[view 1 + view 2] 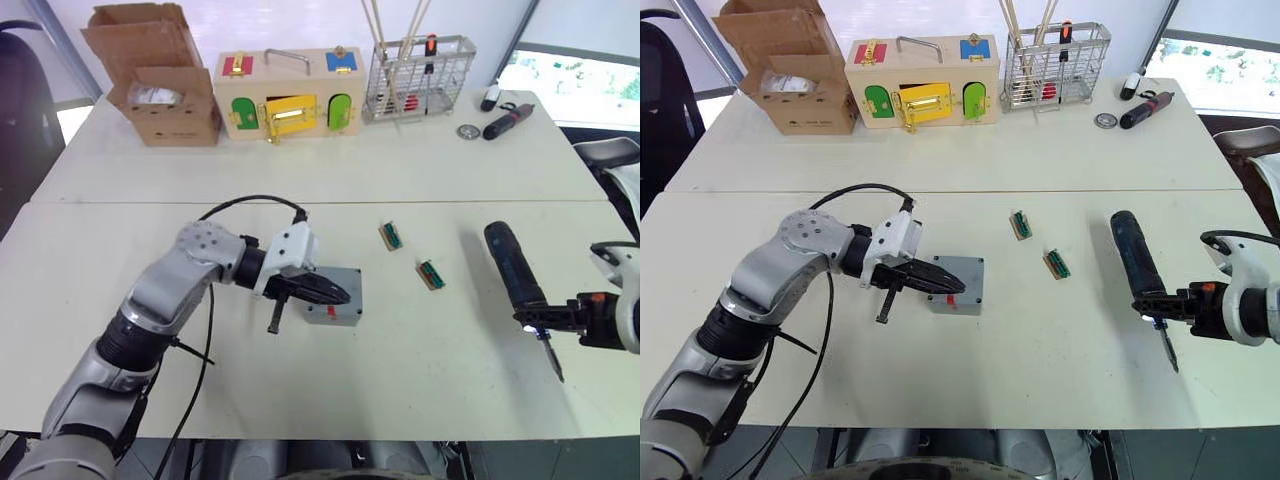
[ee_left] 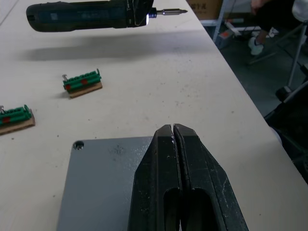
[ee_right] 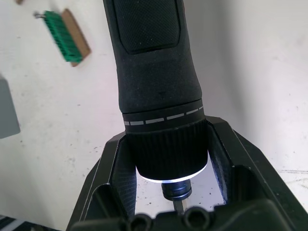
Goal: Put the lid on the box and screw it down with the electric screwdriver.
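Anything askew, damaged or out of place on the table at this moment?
Nothing looks damaged or spilled. The lid sits squarely on the box, with the shut left gripper resting over it. The right gripper holds the electric screwdriver near its bit end, its ring light lit.

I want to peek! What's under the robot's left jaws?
The grey lid lies right under the shut left gripper, seated on the box, one corner screw hole showing. The part beneath the jaws and the box's inside are covered.
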